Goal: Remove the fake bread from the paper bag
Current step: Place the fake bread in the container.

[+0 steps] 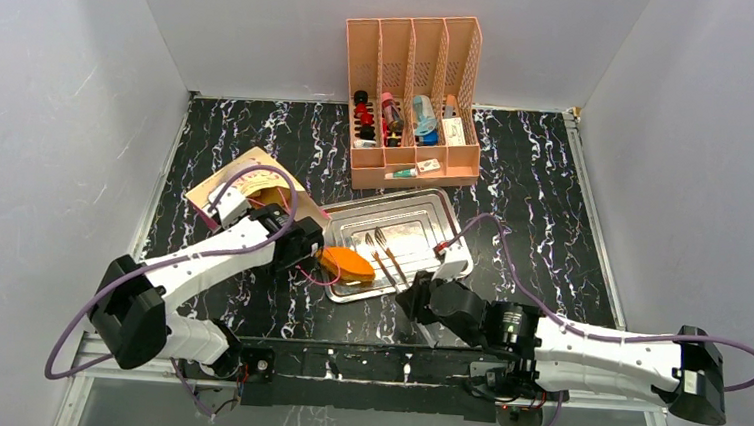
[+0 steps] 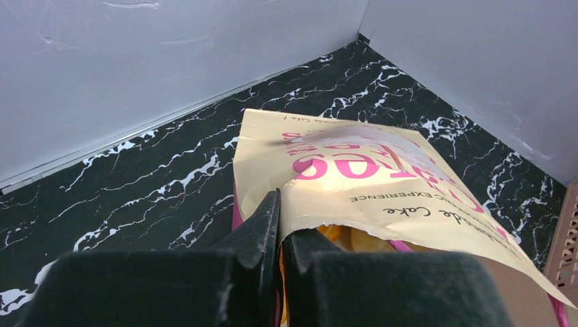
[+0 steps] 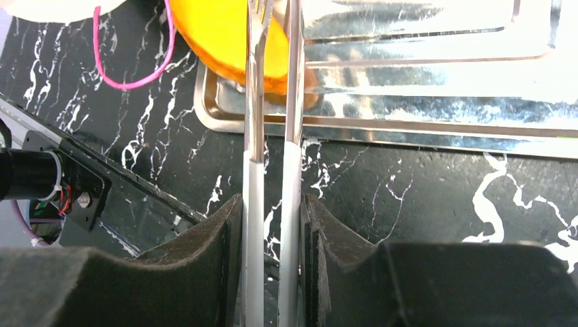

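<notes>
One cream paper bag, pink-lettered, lying flat left of one shiny steel tray; torn mouth edge pinched in closed left gripper. One smooth orange oval fake bread on tray's near-left corner. One pair of slim metal tongs clamped in right gripper.

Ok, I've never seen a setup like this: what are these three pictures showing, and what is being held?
Two robot arms with two-finger grippers stand at a black marbled table. The wide picture looks down from above; the other two come from cameras on each wrist. The left gripper is shut on the rim of the paper bag, which lies on its side. The right gripper holds metal tongs reaching over an orange fake bread at the steel tray's corner. A peach organizer stands behind.
</notes>
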### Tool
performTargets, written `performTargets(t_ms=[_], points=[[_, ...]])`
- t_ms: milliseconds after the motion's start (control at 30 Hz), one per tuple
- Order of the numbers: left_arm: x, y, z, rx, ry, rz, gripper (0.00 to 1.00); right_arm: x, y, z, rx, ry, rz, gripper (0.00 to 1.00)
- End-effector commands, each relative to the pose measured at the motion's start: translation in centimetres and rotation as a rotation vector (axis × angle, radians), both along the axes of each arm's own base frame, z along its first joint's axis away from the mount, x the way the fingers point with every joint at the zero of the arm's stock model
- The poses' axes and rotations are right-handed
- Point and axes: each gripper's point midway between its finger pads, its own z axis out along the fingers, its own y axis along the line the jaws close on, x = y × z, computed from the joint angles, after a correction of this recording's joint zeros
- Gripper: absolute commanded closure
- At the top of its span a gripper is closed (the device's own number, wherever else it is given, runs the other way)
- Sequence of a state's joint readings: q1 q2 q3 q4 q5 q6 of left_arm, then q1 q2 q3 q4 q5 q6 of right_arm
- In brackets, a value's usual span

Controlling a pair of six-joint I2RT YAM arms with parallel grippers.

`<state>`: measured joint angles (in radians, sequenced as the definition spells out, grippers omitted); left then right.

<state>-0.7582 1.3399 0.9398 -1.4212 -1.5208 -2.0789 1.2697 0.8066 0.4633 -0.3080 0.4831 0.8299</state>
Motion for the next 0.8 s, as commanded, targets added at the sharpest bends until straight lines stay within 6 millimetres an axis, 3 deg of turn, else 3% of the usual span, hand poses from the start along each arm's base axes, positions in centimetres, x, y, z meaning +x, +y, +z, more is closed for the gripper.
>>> performTargets(t_ms=[0, 367, 633, 767], points=[[0.4, 0.6, 4.1, 0.014, -0.170, -0.034, 1.00, 1.6, 2.2, 5.7, 0.128, -0.121, -0.011, 0.85], [-1.0, 1.9, 4.4, -0.001, -0.168, -0.021, 1.00, 1.1, 5.7, 8.5, 0.153, -0.143, 0.110, 0.68], [-1.1, 1.9, 3.0, -0.010, -0.130, -0.012, 1.00, -1.2, 8.4, 11.8, 0.221, -0.161, 0.226, 0.66], [-1.2, 1.9, 2.3, -0.025, -0.124, -0.008, 1.00, -2.4, 9.7, 11.9, 0.208, -0.156, 0.271, 0.66]])
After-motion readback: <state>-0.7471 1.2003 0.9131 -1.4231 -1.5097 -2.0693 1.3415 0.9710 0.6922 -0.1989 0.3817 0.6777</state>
